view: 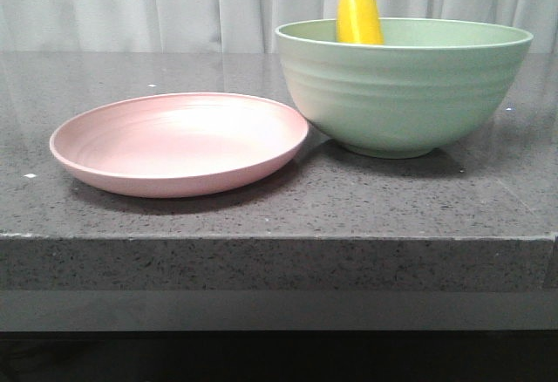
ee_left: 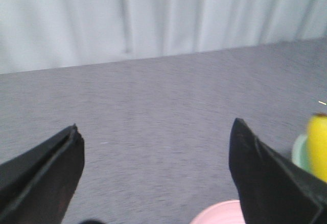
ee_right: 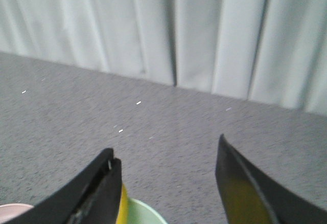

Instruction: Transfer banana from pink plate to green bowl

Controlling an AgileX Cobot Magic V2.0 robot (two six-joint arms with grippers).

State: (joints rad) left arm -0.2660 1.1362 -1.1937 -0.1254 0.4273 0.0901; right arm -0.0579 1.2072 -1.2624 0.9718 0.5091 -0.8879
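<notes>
The pink plate (view: 179, 144) sits empty on the left of the dark speckled countertop (view: 279, 208), its right rim tucked just beside the lower wall of the green bowl (view: 403, 85), touching or nearly so, hard to call from the front. Bare counter runs in front of both dishes right up to the squared front edge, and more lies open to the plate's left. The banana (view: 358, 12) is in the bowl, standing almost upright, its plump bright-yellow end poking above the rim near the back wall (the stem end is hidden down inside). From the left wrist view, the left gripper (ee_left: 153, 152) hangs with its 2 black fingers spread wide and nothing between them, a sliver of plate and banana at the frame's edge. The right gripper (ee_right: 166, 170) is likewise parted and empty above the counter, with a bit of bowl rim and yellow peeking past 1 finger. Pale pleated curtains (view: 174, 3) close off the back.
</notes>
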